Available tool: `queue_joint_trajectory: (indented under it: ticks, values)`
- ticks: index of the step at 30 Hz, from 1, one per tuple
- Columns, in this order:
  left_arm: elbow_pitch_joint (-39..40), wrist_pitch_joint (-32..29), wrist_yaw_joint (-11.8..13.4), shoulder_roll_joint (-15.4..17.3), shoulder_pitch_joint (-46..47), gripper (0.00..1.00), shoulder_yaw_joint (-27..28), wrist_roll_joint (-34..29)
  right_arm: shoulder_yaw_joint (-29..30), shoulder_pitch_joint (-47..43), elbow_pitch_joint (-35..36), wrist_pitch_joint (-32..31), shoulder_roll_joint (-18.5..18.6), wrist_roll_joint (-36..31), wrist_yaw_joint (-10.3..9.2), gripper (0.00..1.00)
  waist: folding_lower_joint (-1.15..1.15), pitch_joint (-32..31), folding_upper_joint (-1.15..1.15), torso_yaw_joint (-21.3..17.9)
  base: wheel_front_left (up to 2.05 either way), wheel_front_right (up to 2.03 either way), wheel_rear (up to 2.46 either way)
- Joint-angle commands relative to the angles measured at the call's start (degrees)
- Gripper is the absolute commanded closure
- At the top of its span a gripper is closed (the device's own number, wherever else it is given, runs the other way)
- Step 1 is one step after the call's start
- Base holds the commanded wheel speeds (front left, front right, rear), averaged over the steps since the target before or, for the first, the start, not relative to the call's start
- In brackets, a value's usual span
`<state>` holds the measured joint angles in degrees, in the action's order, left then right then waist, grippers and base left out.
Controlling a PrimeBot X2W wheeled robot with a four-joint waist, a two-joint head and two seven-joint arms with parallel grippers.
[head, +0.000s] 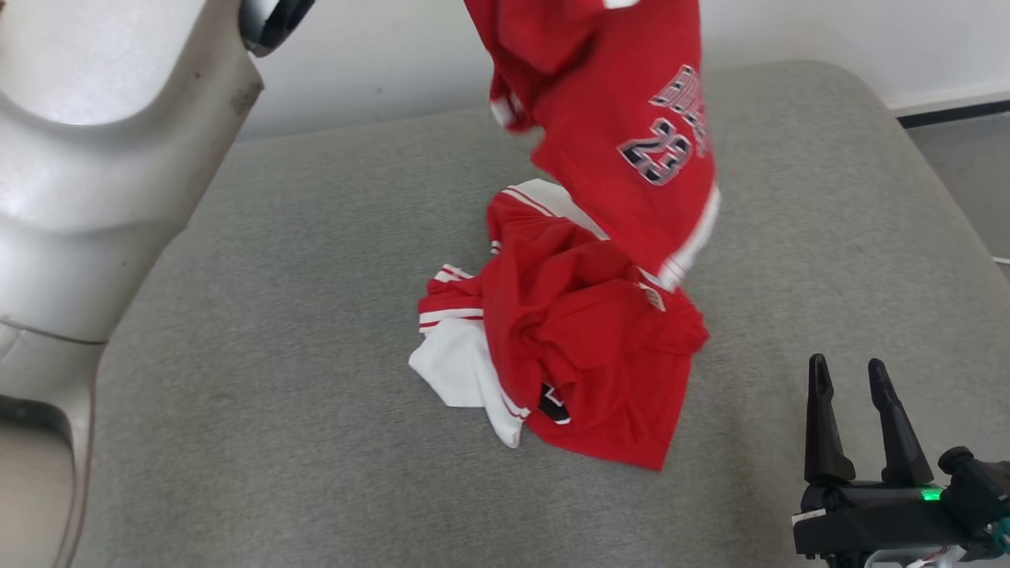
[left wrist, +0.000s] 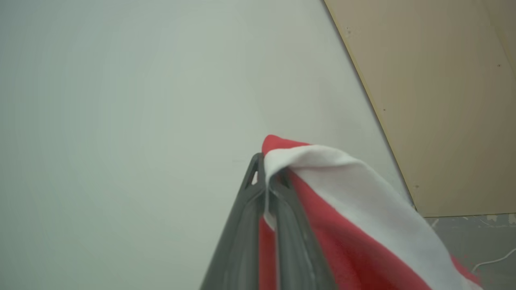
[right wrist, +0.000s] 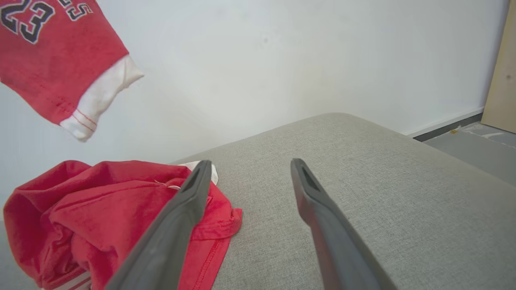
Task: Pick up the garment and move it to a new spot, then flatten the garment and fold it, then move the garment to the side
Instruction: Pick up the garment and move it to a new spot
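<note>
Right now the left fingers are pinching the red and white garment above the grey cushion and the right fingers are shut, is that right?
Not quite: the right fingers stand apart, open and empty, as the right wrist view shows. The left fingers do pinch the red and white garment above the grey cushion.

A wide grey upholstered cushion (head: 316, 331) with rounded corners stands close to a plain white wall (head: 379, 71). At the bottom of the wall runs a dark strip (head: 951, 116), and the floor (head: 966, 181) is grey. A pale wooden panel (left wrist: 443, 100) stands next to the wall.
</note>
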<state>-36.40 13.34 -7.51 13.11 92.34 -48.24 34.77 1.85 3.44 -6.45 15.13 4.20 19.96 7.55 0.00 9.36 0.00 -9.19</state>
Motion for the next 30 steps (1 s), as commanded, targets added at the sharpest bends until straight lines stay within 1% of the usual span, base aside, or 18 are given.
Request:
queue_joint_trajectory:
  ticks: [1,3,4,7,11,13,14,15,22,26,30]
  values:
    - [-0.36,0.47,0.13,0.82,-1.14,1.0,0.33,0.32,0.11,0.08,0.59,0.03,0.49,-0.63,-0.12,0.0,0.0,0.5,0.0,2.9,0.0,0.0,0.0]
    - [-0.63,0.8,0.3,1.89,-1.67,1.0,0.73,0.46,-0.15,0.31,1.1,0.03,0.96,-0.67,-0.12,0.0,0.0,0.79,0.0,4.63,0.0,0.0,0.0]
    - [-0.63,0.8,0.3,1.89,-1.67,1.0,0.73,0.46,-0.15,0.31,1.1,0.03,0.96,-0.67,-0.12,0.0,0.0,0.79,0.0,4.63,0.0,0.0,0.0]
    - [-0.43,1.01,0.89,3.3,-2.89,1.0,1.37,0.64,-0.35,0.49,2.08,0.03,1.6,-0.86,-0.12,0.0,0.0,1.25,0.0,7.78,0.0,0.0,0.0]
    - [-0.15,1.3,1.53,6.1,-5.04,1.0,2.31,0.94,-0.71,0.39,3.34,0.03,2.46,-1.26,-0.12,0.0,0.0,2.0,0.0,12.49,0.0,0.0,0.0]
    - [0.16,1.44,2.06,7.83,-6.32,1.0,2.46,0.5,-1.01,0.37,3.79,0.04,3.16,-1.44,-0.12,0.0,0.0,2.33,0.0,14.71,0.0,0.0,0.0]
    - [0.76,1.51,2.56,9.38,-7.74,1.0,3.19,0.86,-1.35,0.43,4.41,0.03,3.76,-1.68,-0.12,0.0,0.0,2.63,0.0,16.87,0.0,0.0,0.0]
    - [1.18,1.59,2.82,10.23,-8.39,1.0,3.52,1.03,-1.29,0.46,4.9,0.03,4.11,-1.83,-0.12,0.0,0.0,2.84,0.0,17.97,0.0,0.0,0.0]
    - [3.59,1.72,4.58,15.79,-12.57,1.0,6.34,2.48,-2.58,1.06,7.88,0.03,6.28,-2.53,-0.12,0.0,0.0,5.09,0.0,24.56,0.0,0.0,0.0]
    - [4.91,1.79,5.75,19.59,-14.3,1.0,7.33,1.82,-4.07,1.5,9.51,0.04,7.43,-2.73,-0.12,0.0,0.0,6.65,0.0,26.78,0.0,0.0,0.0]
    - [5.85,1.78,6.78,24.09,-16.12,1.0,8.68,1.77,-5.42,1.96,11.31,-0.08,8.22,-2.94,-0.12,0.0,0.0,7.97,0.0,27.23,0.0,0.0,0.0]
